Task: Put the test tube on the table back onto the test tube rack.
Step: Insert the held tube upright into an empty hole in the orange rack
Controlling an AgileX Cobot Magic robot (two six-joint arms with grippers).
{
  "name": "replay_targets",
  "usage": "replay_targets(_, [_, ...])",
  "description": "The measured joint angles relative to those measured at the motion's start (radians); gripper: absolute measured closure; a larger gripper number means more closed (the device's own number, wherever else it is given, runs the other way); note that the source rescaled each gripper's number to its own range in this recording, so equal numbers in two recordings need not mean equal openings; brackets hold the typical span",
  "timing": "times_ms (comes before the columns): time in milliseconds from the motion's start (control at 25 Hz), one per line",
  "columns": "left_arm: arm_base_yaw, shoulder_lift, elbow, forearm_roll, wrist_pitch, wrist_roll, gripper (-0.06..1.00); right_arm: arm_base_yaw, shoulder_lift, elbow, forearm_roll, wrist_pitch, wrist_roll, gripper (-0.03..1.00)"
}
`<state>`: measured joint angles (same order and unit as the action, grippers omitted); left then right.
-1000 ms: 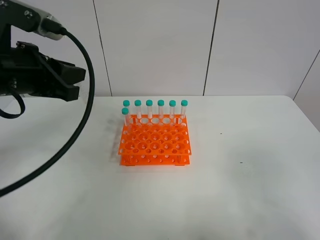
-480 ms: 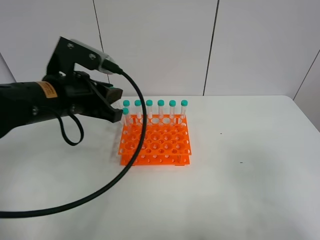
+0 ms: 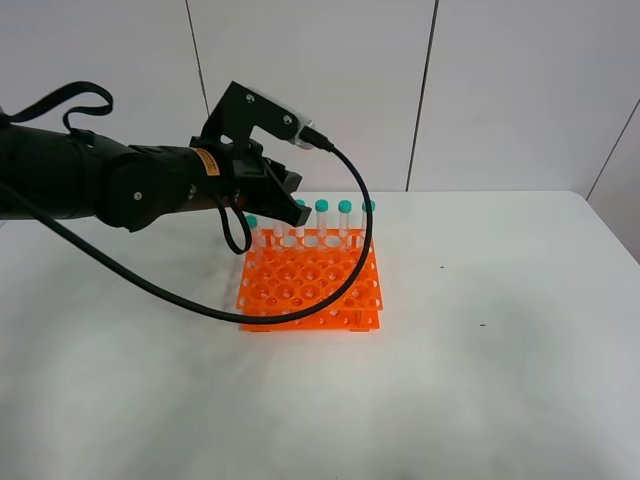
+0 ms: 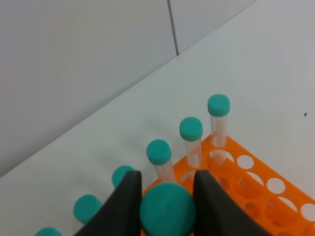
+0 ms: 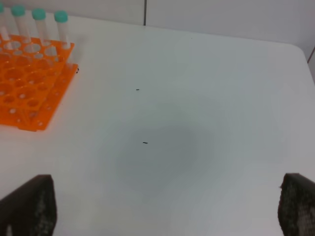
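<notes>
A slim test tube point(image 4: 166, 211) with a teal-green screw cap is held upright in the left pincer point(image 3: 291, 210), off the surface. In the left wrist view only its round cap shows, seen end on and pinched between two black fingers point(image 4: 123, 206) that touch it on either side. The tube's body is hidden below the cap.

Just beyond the held cap stands a row of identical capped tubes point(image 4: 190, 129) along one edge of the orange test tube rack point(image 3: 312, 288). Six caps show in that view, running in a diagonal line, and the nearest ones lie just beside the black fingers.

From the high camera, the left arm point(image 3: 100, 185) reaches in from the left above the rack's far row, and its pincer covers some of the tubes there. Three caps show clear of it to the right, and one at the rack's left rear corner. The rest of the rack's round holes look unfilled.

A black cable point(image 3: 300, 312) hangs from the arm and loops down across the rack's front edge, hiding part of it.

The rack sits on a white surface point(image 3: 500, 380) with grey wall panels point(image 3: 320, 90) behind; a few small dark specks point(image 5: 145, 143) mark the surface to the right.

The right pincer point(image 5: 162, 206) hangs above bare surface well apart from the rack, its two dark fingertips spread wide with nothing between them.
</notes>
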<state>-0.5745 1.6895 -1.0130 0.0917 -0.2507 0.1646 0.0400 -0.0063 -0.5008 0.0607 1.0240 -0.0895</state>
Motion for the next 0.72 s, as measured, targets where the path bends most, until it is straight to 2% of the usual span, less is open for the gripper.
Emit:
replay_targets(280, [0.055, 0.057, -0.002, 0.048, -0.086, -0.053, 0.94, 0.0, 0.0, 0.0, 0.001, 0.0, 0.0, -0.03])
replay_targets(440, [0.081, 0.057, -0.002, 0.058, -0.089, -0.058, 0.94, 0.0, 0.0, 0.0, 0.002, 0.0, 0.0, -0.03])
replay_targets(720, [0.084, 0.092, -0.004, 0.063, -0.111, -0.113, 0.94, 0.0, 0.0, 0.0, 0.006, 0.0, 0.0, -0.03])
